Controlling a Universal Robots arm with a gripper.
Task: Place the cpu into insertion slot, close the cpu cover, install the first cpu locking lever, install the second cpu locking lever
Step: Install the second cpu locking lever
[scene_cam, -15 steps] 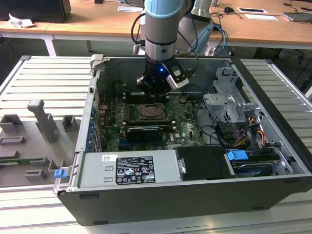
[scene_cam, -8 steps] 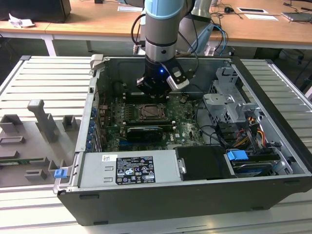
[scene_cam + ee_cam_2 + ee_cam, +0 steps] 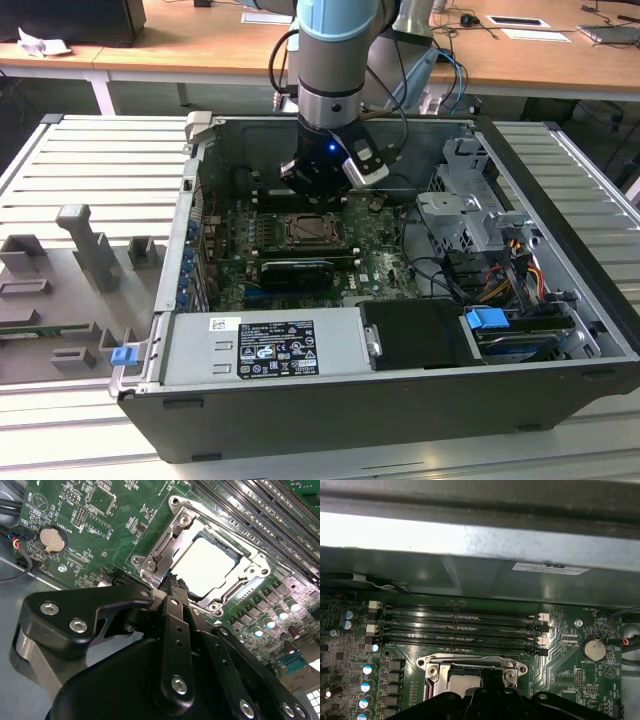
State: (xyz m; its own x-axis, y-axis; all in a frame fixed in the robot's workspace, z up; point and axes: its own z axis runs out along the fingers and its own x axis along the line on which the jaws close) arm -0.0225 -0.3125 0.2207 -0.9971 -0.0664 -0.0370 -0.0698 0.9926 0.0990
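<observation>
Lying beneath gripper [image 3: 172, 582]: cpu [image 3: 210, 562]

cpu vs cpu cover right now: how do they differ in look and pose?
The cpu is a solid, pale, plain square; the cpu cover is a shiny silvery frame with an open centre and screws at its corners. The cpu lies inside the opening, while the cpu cover surrounds it, down flat over the socket. The pincer is at the cpu cover's edge, off the cpu. Both are square and lie flat on the green motherboard.
</observation>
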